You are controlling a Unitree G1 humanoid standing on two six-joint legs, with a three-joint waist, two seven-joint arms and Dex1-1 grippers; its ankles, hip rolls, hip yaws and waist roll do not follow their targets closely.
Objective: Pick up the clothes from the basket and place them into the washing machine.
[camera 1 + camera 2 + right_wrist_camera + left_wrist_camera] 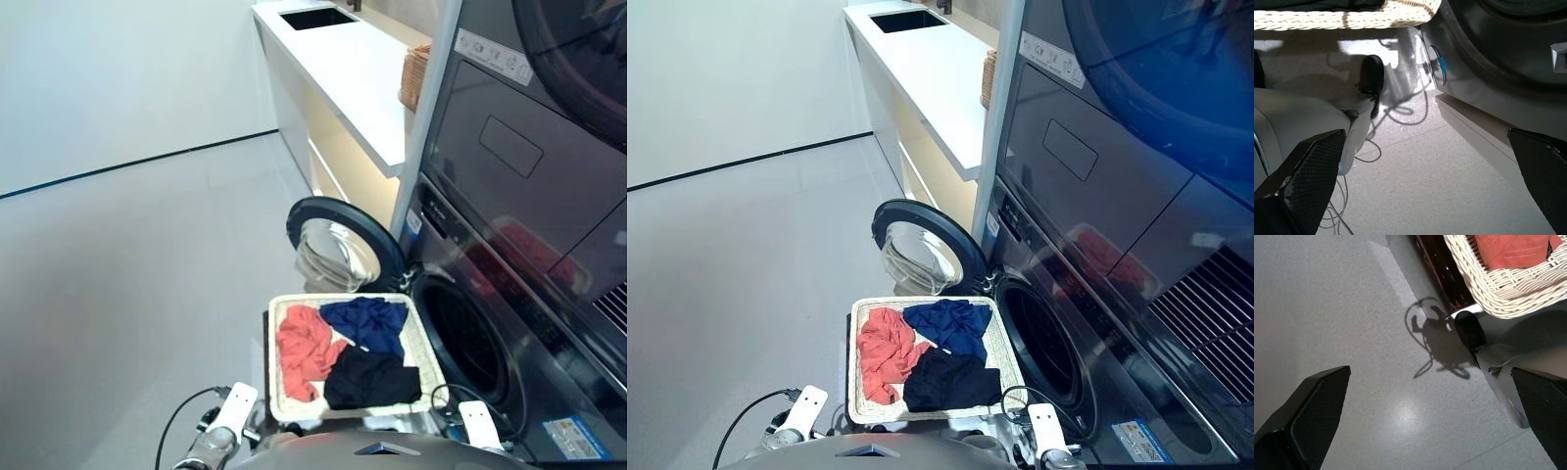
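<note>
While my left gripper (1425, 426) and right gripper (1425, 191) hang wide open and empty above the floor, the basket (277, 311) beside the washer (470, 338) holds red (304, 352), navy (367, 321) and black (370, 380) clothes; the door (338, 243) stands open.

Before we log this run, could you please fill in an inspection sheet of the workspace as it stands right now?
Surface: pale grey floor, smooth, with a dark line along the wall base.
Job's things: wicker basket in front of the washing machine; coral-red garment, navy garment and black garment all lie in it. Porthole door swung open, drum hole unobstructed.
Clutter: nothing seen.
Grippers: left gripper open, empty, low over the floor beside the basket; right gripper open, empty, near the machine's base.
Cables: dark cable looping at the left arm; loose cables on the floor in the right wrist view.
Surroundings: white counter with a sink; another dark appliance stacked above.
</note>
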